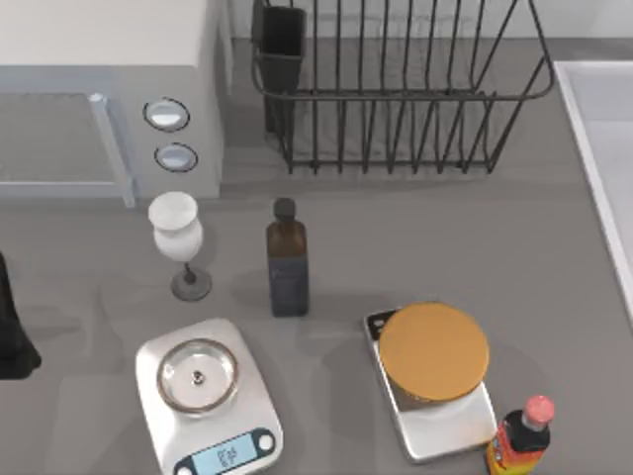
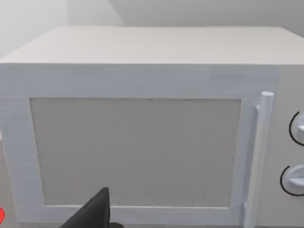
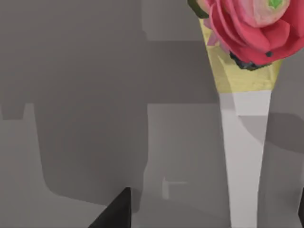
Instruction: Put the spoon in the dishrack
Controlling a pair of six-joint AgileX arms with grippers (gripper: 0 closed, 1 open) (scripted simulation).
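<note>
The dishrack [image 1: 401, 94], a dark wire basket with vertical bars, stands at the back of the table, with its dark utensil cup [image 1: 281, 49] at the rack's left corner. The spoon is out of view. My left arm [image 1: 12, 332] sits at the table's left edge; one dark finger [image 2: 97, 211] of it shows in the left wrist view, facing the microwave door. In the right wrist view my right gripper [image 3: 211, 211] hangs open over bare grey table, with nothing between its fingers, next to a pink rose in a yellow and white cone [image 3: 244, 71].
A white microwave [image 1: 109, 89] fills the back left. In front stand a white goblet [image 1: 178, 237], a dark bottle [image 1: 288, 259], a white scale with a metal dish [image 1: 208, 396], a second scale carrying an orange disc [image 1: 433, 351], and a red-capped sauce bottle [image 1: 519, 440]. A white ledge [image 1: 603, 148] runs along the right.
</note>
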